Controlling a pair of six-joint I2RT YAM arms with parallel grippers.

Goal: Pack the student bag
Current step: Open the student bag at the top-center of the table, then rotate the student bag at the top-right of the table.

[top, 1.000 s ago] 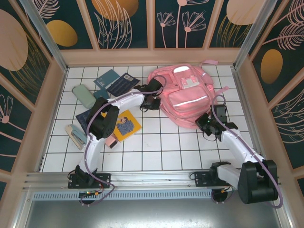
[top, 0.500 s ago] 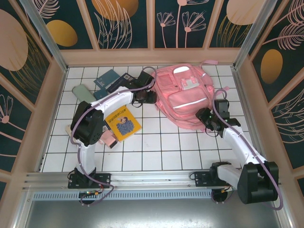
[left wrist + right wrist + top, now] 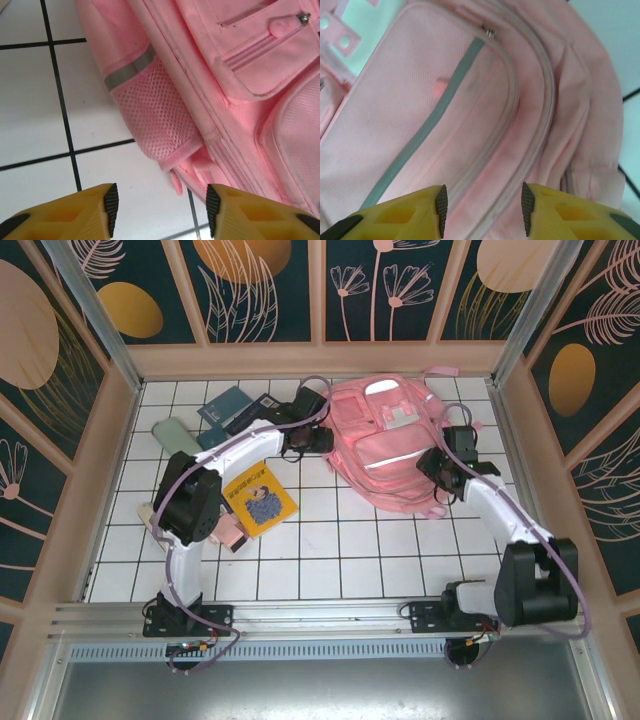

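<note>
The student bag [image 3: 385, 440], a large soft pink fabric backpack, lies flat with its front up at the far right of the white tiled table [image 3: 330, 550], and its zips look closed as far as can be told; the left gripper [image 3: 159, 202] stands at the bag's left edge with its yellow jaws apart and nothing between them, just short of the pink mesh side pocket [image 3: 155, 120]; the right gripper [image 3: 482, 202] hangs over the bag's near right part, likewise open and empty, above the front pocket with the grey reflective stripe [image 3: 425, 130]; the chief risk, in my judgement, is that either gripper closes on loose cloth instead of a zip pull, for the small metal zip pull [image 3: 490, 32] lies well apart from the right jaws; a pinch of fabric would lift or drag the whole soft bag rather than open it; the left jaws could also snag in the mesh, which might stretch or catch a finger; should one arm pull while the other has no hold, the bag may slide toward the far wall; the loose pink strap [image 3: 440, 371] at the far right could tangle with the right arm; the yellow picture book [image 3: 262, 502], the dark blue booklets [image 3: 235, 410] and the pale green oblong case [image 3: 178, 442] lie well to the left, near the left arm's reach, so a careless swing might scatter them.
</note>
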